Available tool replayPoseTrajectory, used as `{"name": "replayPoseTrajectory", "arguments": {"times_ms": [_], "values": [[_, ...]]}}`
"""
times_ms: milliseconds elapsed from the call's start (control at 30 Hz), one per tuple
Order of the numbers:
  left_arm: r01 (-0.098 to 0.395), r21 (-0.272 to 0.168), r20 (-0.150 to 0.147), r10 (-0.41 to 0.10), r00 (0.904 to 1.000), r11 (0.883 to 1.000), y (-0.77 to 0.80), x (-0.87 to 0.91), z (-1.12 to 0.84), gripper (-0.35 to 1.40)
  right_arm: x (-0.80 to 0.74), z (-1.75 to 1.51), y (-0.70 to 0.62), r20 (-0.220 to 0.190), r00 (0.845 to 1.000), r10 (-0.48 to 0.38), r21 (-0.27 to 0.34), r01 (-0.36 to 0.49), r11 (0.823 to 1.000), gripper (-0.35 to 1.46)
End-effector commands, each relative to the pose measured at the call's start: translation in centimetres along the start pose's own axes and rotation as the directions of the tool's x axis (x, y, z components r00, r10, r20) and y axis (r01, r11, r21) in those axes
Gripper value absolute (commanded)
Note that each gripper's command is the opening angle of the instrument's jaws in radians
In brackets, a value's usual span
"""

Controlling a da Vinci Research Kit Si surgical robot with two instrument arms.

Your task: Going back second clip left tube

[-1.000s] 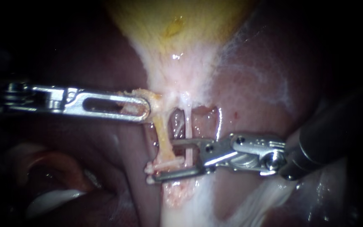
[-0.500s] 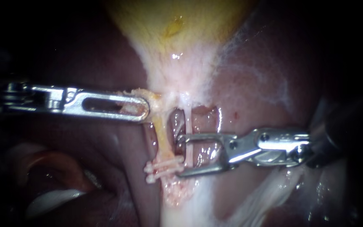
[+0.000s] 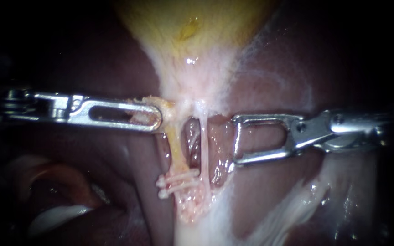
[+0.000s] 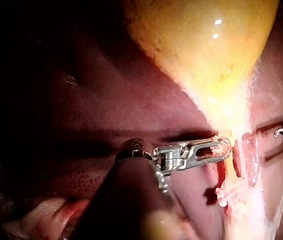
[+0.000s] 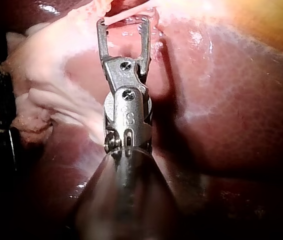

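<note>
Endoscope view: the right instrument (image 3: 236, 139) has backed off to the right, end effector spread wide and empty, now clear of the left tube (image 3: 177, 148). Two clips (image 3: 178, 181) sit on that tube's lower end, so I'd say the clipping's done. The left instrument (image 3: 158, 118) keeps pinching tissue (image 3: 169, 107) below the gallbladder (image 3: 192, 41).

- We are in a surgical lab: wet, dark red liver (image 3: 270, 191) fills all three views, and the yellow gallbladder (image 3: 192, 27) lies on it at the far side.
- Two slim steel tools reach in. The left tool (image 3: 158, 116) is clamped on the gallbladder where it narrows, and the right tool (image 3: 236, 139) has its jaws apart.
- Two white clips (image 3: 176, 182) sit across a thin tube (image 3: 177, 148) near the middle.
- A close light falls on the tissue, and everything around it is dark.
</note>
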Motion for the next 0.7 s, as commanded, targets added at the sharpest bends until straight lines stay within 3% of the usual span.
{"name": "replayPoseTrajectory", "arguments": {"times_ms": [33, 333, 700], "values": [[0.0, 0.0, 0.001, 0.0, 1.0, 1.0, 0.01, 0.0, 0.01, -0.35, 0.0, -0.01, -0.01, 0.0, 1.0, -0.004, 0.0, 0.004, 1.0, 0.5], [-0.006, -0.005, 0.009, 0.006, 0.9999, 1.0, 0.11, 0.03, 0.19, -0.35, 0.01, -0.02, -0.04, 0.0, 1.0, -0.005, 0.002, 0.005, 1.0, 0.5], [-0.015, -0.014, 0.008, 0.015, 0.9999, 1.0, 0.38, -0.04, 0.56, -0.35, 0.01, -0.03, -0.06, 0.0, 1.0, -0.005, 0.003, 0.005, 1.0, 0.5]]}}
